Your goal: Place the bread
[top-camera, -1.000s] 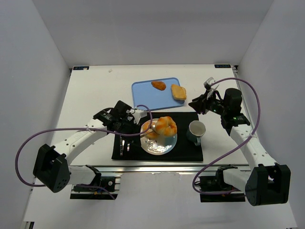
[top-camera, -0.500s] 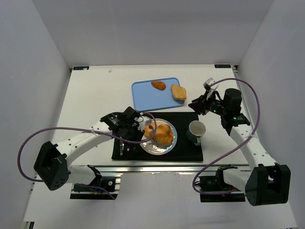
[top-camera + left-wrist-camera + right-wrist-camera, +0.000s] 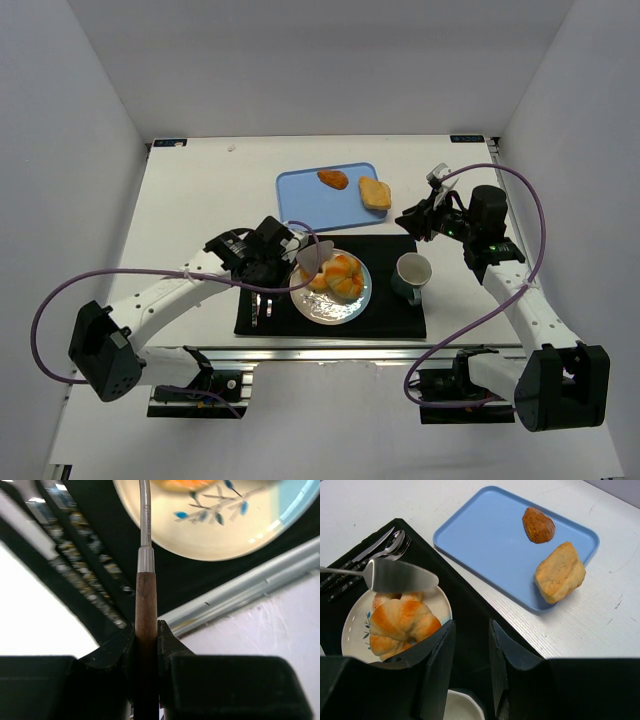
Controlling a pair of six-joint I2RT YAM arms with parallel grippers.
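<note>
At left, left gripper [image 3: 146, 635] clamped on wood-handled steel spatula [image 3: 400, 576], blade over golden crescent bread roll [image 3: 342, 275] lying on round floral ceramic plate [image 3: 325, 312]; at right, right gripper [image 3: 471, 625] narrowly apart, empty, near blue plastic tray [image 3: 305, 195].

Through the left wrist camera the plate [image 3: 220, 530] runs off the frame at 12 o'clock, and the bread [image 3: 182, 484] is only a blurred orange sliver there. The server [image 3: 146, 595] loses its blade past that edge, and its handle end sinks between the left gripper [image 3: 146, 630] fingers. Through the right wrist camera the mug [image 3: 464, 707] is cut off at 6 o'clock, and the cutlery [image 3: 395, 542] at 9 o'clock.
</note>
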